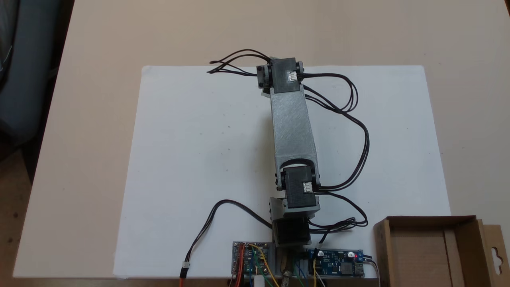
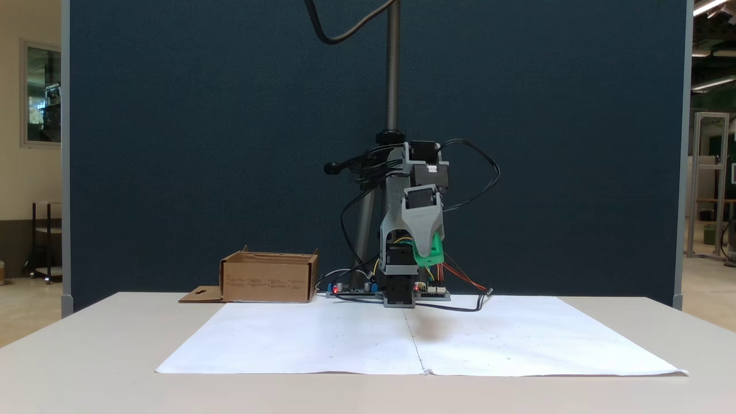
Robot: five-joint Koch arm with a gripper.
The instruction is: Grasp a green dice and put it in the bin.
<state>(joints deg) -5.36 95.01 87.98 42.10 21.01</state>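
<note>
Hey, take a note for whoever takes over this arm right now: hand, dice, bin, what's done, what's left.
Hand: raised over the white paper, pointing down; it is shut.
Green piece at its tip: dice or part of the hand, unclear.
Bin: on the table beside the arm's base; its visible bottom is plain brown.
Done: nothing confirmed.
Left: locate the dice and get it into the bin.

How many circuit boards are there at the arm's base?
2. One circuit board lies left of the arm's base in a fixed view; the other lies right of it, next to the bin. Another could be hidden under the arm.
</note>
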